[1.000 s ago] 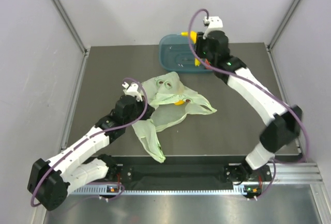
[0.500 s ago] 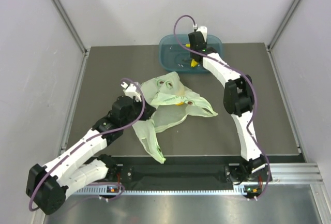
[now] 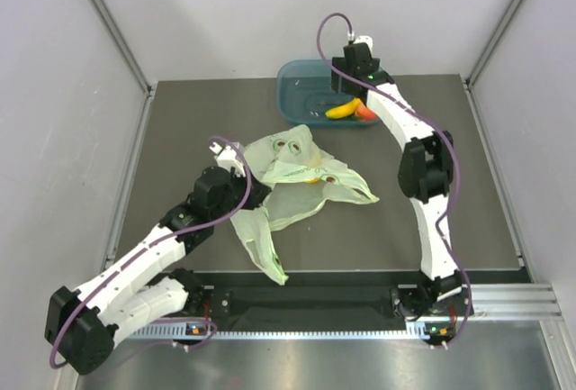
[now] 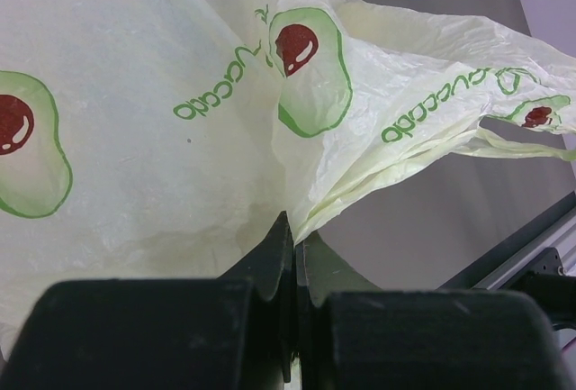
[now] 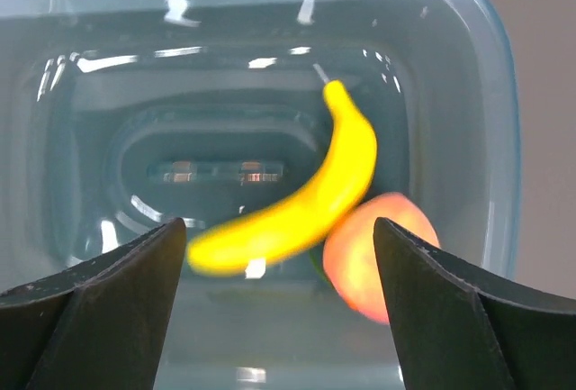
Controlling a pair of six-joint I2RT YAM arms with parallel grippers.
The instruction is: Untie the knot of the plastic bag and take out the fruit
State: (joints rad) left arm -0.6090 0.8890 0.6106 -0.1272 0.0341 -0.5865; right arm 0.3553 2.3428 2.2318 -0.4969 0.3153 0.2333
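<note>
The pale green plastic bag (image 3: 292,194) with avocado prints lies crumpled mid-table, its handle strips spread; no knot shows. My left gripper (image 3: 255,194) is shut on a fold of the bag (image 4: 207,138), with the jaws pressed together on the film in the left wrist view (image 4: 295,232). A yellow fruit (image 3: 312,176) peeks out of the bag. My right gripper (image 3: 347,93) is open and empty above the teal tub (image 3: 295,82). In the tub lie a yellow banana (image 3: 343,109) and an orange-red peach (image 3: 365,113). The right wrist view shows the banana (image 5: 306,192), slightly blurred, and the peach (image 5: 378,259) between my right gripper's (image 5: 279,246) spread fingers.
The tub (image 5: 490,129) stands at the table's far edge, near the back wall. Metal frame posts rise at the table's far corners. A rail (image 3: 360,304) runs along the near edge between the arm bases.
The right gripper carried the banana from the tub's far rim into the tub, let it go beside the peach, and now stands open above it. The left arm has barely moved.
</note>
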